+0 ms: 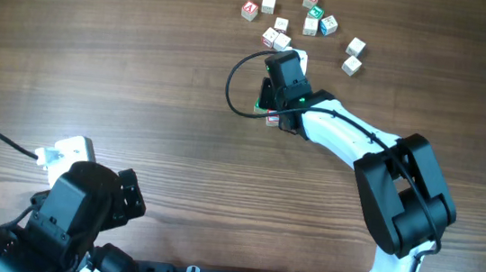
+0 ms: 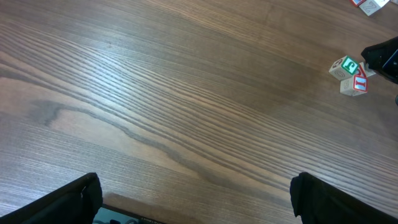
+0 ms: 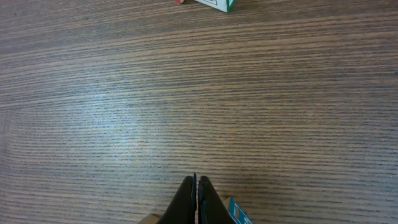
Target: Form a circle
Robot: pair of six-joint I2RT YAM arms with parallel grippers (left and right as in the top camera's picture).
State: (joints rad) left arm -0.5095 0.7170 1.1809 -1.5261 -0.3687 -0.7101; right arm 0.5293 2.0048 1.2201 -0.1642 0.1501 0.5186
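circle (image 2: 350, 73): small clump by the right arm, apart from the loose cubes (image 1: 355, 46); no ring yet
right gripper (image 3: 195, 182): fingers pressed together, likely for nudging
left gripper (image 2: 199, 199): fingers spread wide, idle

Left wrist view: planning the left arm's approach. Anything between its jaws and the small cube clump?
Nothing visible: only bare table between the left gripper and the cube clump. The right gripper, shut, stands beside it.
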